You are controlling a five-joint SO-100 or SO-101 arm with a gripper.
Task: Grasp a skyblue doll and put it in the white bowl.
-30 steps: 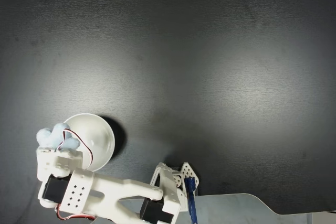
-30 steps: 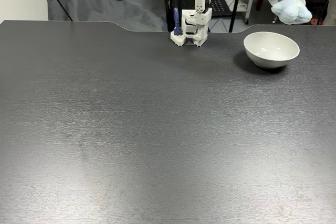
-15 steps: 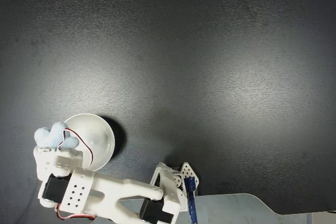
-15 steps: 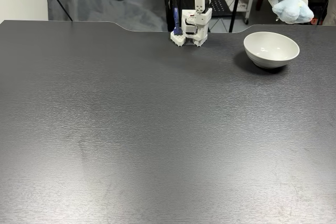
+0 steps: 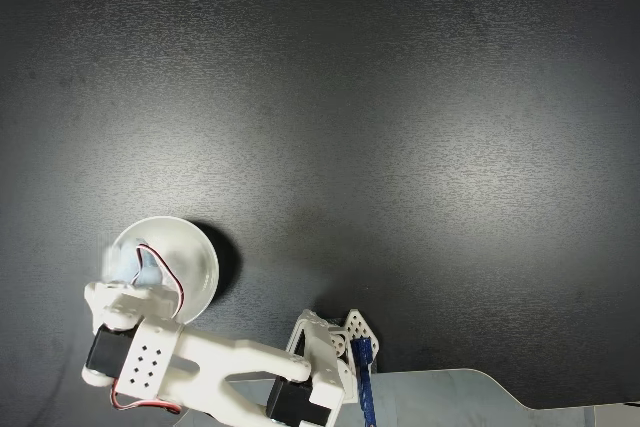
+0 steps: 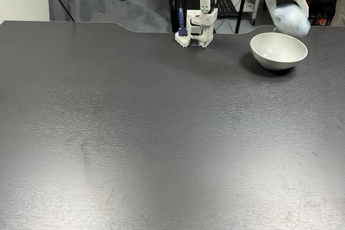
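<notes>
In both fixed views my white gripper hangs over the white bowl, open around the skyblue doll. The doll is a blurred, pale blue fluffy lump between the fingers, just above the bowl's far rim. From above, the doll shows as a faint blue patch over the left part of the bowl, with the gripper and its red wire lying across the rim. The bowl stands on the black table and its inside is bare.
The arm's base with a blue-handled part is fixed at the table's far edge, left of the bowl. The dark table stretches wide in front. A grey cloth and stands lie behind the table.
The gripper has shifted only slightly with the doll, a little further over the bowl, and the doll now sits lower, close to the rim.
</notes>
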